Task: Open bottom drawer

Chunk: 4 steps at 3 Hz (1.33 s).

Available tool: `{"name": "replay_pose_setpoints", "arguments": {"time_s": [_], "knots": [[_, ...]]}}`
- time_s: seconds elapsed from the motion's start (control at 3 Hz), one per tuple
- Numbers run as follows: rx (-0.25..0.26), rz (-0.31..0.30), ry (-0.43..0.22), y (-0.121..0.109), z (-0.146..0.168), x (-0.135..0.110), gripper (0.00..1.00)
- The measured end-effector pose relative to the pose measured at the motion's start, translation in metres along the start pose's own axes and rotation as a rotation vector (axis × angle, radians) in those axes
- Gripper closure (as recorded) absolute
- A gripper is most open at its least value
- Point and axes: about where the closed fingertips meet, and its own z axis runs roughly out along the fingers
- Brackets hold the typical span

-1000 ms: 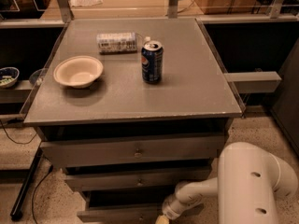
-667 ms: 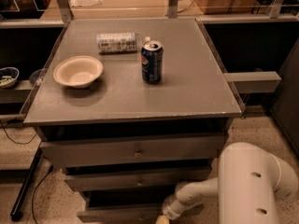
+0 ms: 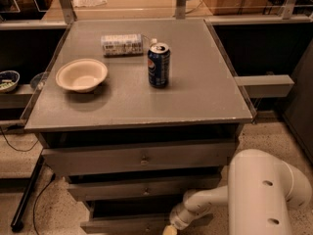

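Observation:
The grey cabinet has three drawer fronts stacked under its top. The bottom drawer (image 3: 122,225) is the slim panel at the lower edge of the camera view, with a dark gap above it; its knob is just visible. My gripper (image 3: 170,229) is at the right end of that panel, mostly cut off by the frame's lower edge. My white arm (image 3: 259,195) reaches in from the lower right.
The middle drawer (image 3: 142,188) and top drawer (image 3: 142,158) sit above, each with a small knob. On the cabinet top (image 3: 195,97) stand a blue soda can (image 3: 159,65), a cream bowl (image 3: 81,75) and a lying bottle (image 3: 122,44). A black pole (image 3: 27,199) leans at the left.

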Motion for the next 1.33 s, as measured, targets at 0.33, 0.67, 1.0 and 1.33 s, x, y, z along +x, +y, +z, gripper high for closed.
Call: {"name": "replay_pose_setpoints", "arguments": {"time_s": [0.33,0.67,1.0,1.33], "knots": [[-0.018,0.0,-0.001,0.0053,0.0009,0.0028,0.0],[-0.019,-0.002,-0.001,0.0045,0.0002,0.0027,0.0],[-0.02,-0.004,-0.001,0.0043,-0.0002,0.0035,0.0],[-0.022,-0.006,0.0,0.0049,-0.001,0.0046,0.0]]}}
